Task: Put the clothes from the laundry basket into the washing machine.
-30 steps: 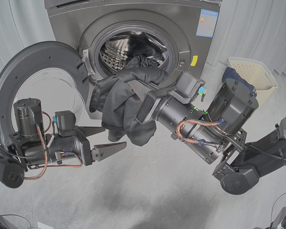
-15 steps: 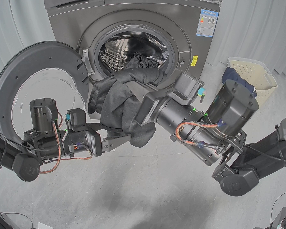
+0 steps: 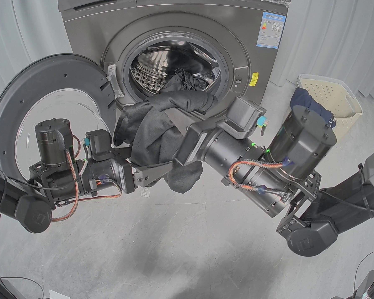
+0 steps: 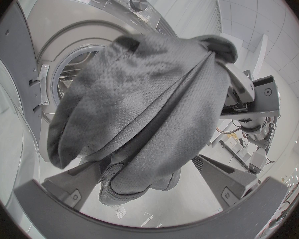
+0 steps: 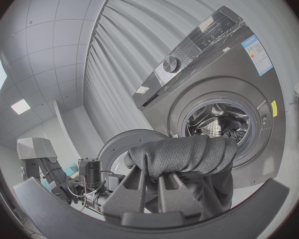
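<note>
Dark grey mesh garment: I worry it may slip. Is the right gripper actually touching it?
Touching. The right wrist view shows the right gripper with jaws shut on a fold of the dark grey mesh garment, cloth pinched between them.

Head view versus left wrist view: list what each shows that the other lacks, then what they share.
Head view adds: the laundry basket beside the washing machine, a blue garment in it, and clothes already in the drum.
Left wrist view adds: ceiling tiles and the hanging underside of the dark garment.
Shared: the dark garment, the machine's open door, the left gripper open around the garment's lower folds, and the right gripper shut on it.
</note>
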`<state>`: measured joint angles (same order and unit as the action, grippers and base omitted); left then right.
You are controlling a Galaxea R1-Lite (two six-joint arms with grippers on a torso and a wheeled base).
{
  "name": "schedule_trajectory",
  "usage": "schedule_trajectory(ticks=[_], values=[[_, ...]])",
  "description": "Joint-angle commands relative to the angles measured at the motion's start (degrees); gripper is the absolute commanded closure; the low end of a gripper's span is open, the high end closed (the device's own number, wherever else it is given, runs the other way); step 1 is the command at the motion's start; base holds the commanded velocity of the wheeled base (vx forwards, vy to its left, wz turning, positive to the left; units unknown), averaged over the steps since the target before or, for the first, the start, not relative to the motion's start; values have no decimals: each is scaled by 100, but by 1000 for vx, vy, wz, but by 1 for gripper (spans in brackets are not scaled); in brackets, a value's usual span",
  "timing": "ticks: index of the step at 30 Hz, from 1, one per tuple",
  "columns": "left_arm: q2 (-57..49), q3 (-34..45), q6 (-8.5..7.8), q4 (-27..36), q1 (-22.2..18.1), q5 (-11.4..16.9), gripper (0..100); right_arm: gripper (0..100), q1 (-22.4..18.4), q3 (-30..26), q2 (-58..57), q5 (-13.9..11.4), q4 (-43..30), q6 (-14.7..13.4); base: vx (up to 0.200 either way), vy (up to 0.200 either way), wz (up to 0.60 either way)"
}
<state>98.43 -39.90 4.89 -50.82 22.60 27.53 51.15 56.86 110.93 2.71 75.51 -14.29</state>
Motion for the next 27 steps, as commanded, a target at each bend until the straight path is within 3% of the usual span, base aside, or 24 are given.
schedule_trajectory(ticks=[1,2,15,25,26,27], values=[[-69,44,3,-59,7,-2,0,100,-26,-8,7,2,-1,5,0,0,0],[-69,105,3,-235,16,-37,100,100,-53,-8,7,2,-1,5,0,0,0],[-359,351,12,-261,104,-37,100,100,-79,-17,60,11,8,14,0,0,0],[-895,527,205,-253,456,-46,100,100,-97,-131,86,11,34,5,0,0,0],[-1010,536,223,-244,491,-46,100,0,-97,-193,77,11,-1,5,0,0,0],[-1010,536,223,-244,491,-46,100,0,-97,-193,77,11,-1,5,0,0,0]])
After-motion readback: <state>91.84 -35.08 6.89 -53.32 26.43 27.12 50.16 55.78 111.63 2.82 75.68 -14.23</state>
